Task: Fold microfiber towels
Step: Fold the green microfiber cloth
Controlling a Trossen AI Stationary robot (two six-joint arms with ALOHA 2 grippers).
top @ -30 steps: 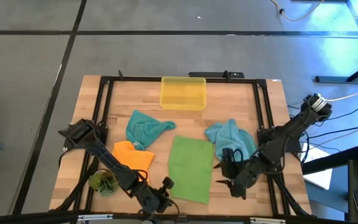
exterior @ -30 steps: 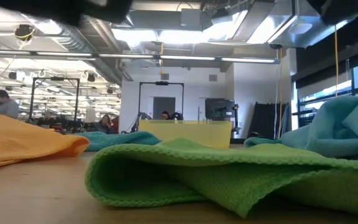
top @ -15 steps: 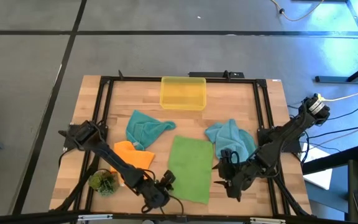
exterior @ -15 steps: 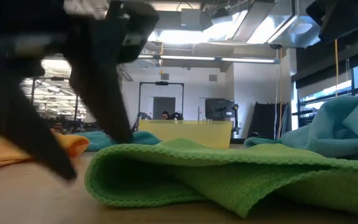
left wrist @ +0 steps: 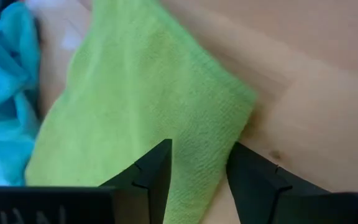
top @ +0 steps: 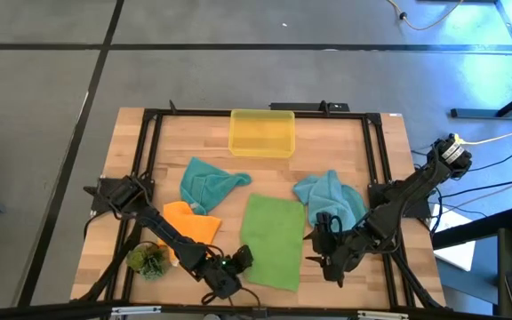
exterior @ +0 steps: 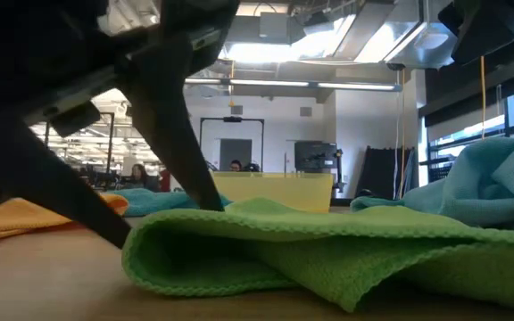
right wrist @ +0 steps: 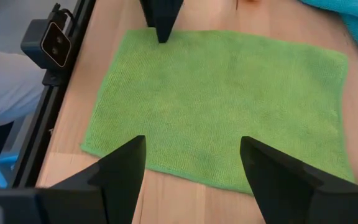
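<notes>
My left gripper (top: pixel 241 259) sits low at the near edge of the worktop (top: pixel 127 182), its jaws apart and straddling the near left corner of the green towel (top: pixel 271 240); in my left wrist view the two dark fingers (left wrist: pixel 153 171) flank that corner, one over the cloth, one beside its edge, with nothing clamped. In the low view the same fingers slant down to the towel's folded near edge (exterior: pixel 266 254).

My right gripper (top: pixel 326 252) hovers just beside the green towel's near right edge, jaws wide apart and empty; its wrist view looks across the whole green towel (right wrist: pixel 222 106), lying flat as a rectangle.

Green towel: centre of the near half of the worktop.

Orange towel (top: pixel 192 222): just left of the green one, loosely folded, close behind my left arm.

Plant tuft (top: pixel 147 259): near left corner, beside the orange towel.

Teal towel (top: pixel 332 199): bunched, touching the green towel's far right corner.

Second teal towel (top: pixel 206 182): crumpled, behind the orange one.

Yellow bin (top: pixel 261 132): at the far edge, centre, well apart from the cloths.
</notes>
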